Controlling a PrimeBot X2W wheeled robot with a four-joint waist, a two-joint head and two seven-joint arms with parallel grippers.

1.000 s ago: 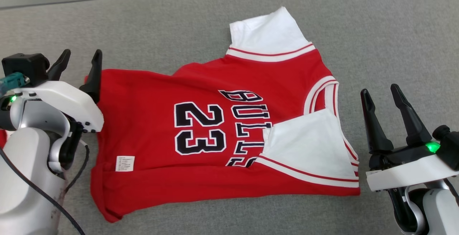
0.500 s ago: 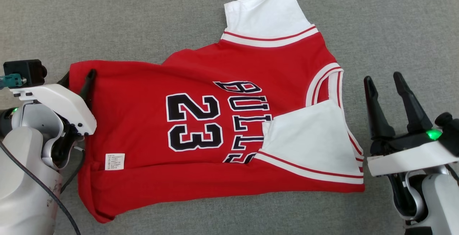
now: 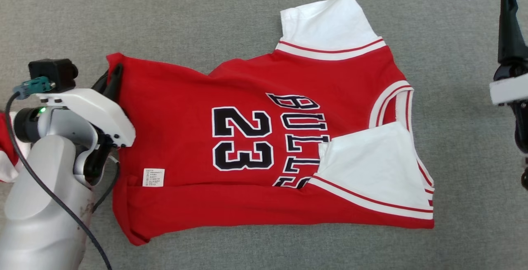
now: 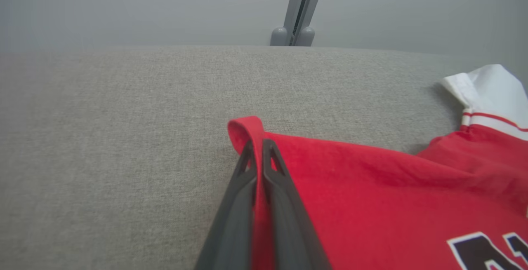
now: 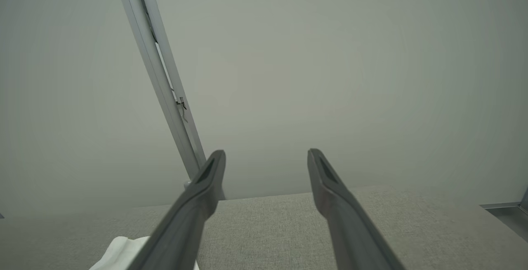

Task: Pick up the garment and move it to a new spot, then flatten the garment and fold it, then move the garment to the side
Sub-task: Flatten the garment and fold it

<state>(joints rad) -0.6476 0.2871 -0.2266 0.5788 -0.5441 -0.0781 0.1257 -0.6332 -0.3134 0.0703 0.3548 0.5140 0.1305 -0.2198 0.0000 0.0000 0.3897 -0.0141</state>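
On the surface [image 3: 206, 14], a garment [image 3: 177, 97] corner is pinched in the left jaws, likely for folding. The right jaws are parked wide, empty.

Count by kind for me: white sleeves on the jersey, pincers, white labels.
White sleeves: 2
Pincers: 2, left pincer shut on the jersey corner, right pincer open
White label: 1
Total: 5

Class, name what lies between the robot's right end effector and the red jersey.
In the head view, only bare grey fabric surface lies between the right end effector and the jersey; no object sits there.
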